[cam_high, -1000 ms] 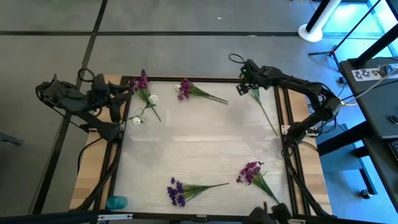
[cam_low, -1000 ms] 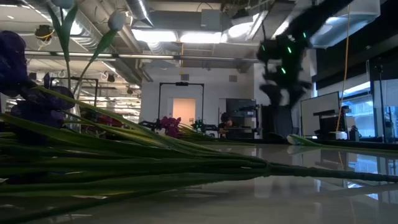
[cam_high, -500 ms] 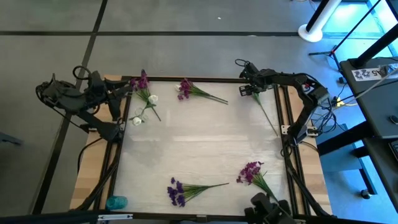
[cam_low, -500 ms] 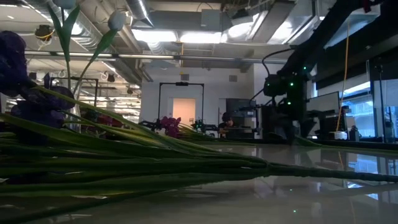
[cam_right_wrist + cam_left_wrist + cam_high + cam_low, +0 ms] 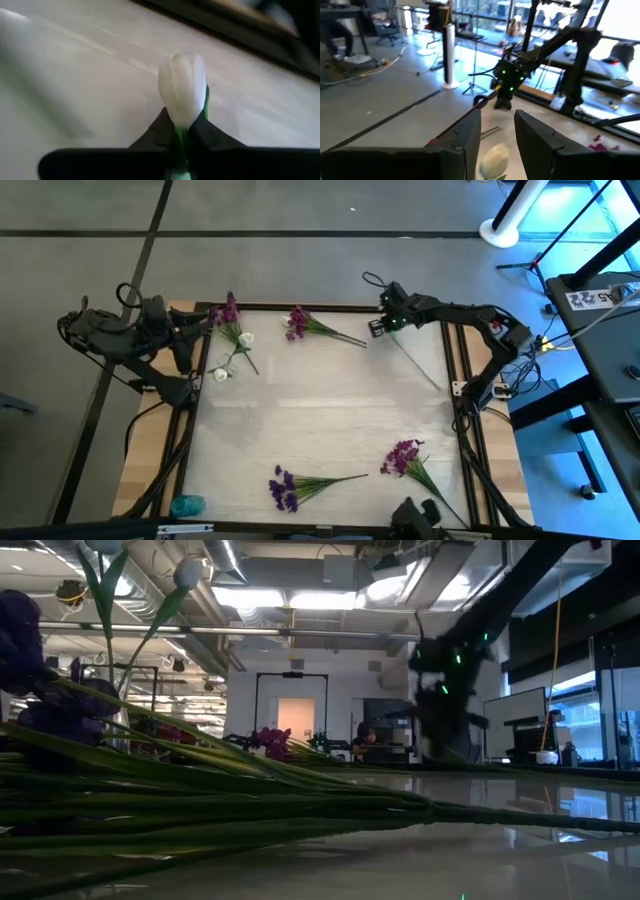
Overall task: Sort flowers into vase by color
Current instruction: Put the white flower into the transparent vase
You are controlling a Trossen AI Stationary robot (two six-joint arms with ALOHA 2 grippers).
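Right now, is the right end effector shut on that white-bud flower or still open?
Shut. In the right wrist view the right end effector pinches the green stem just under the white bud flower, fingers pressed against it.

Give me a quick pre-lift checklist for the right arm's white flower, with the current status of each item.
1. Right gripper shut on the white-bud flower: ok.
2. Grip sits just below the bud: ok.
3. Stem trails free across the table, clear of the other sprigs: ok.
4. Left gripper waits at the far-left corner, its fingers empty and part open: ok.
5. Vase in view: ok, a clear one with white flowers at the left of the table.
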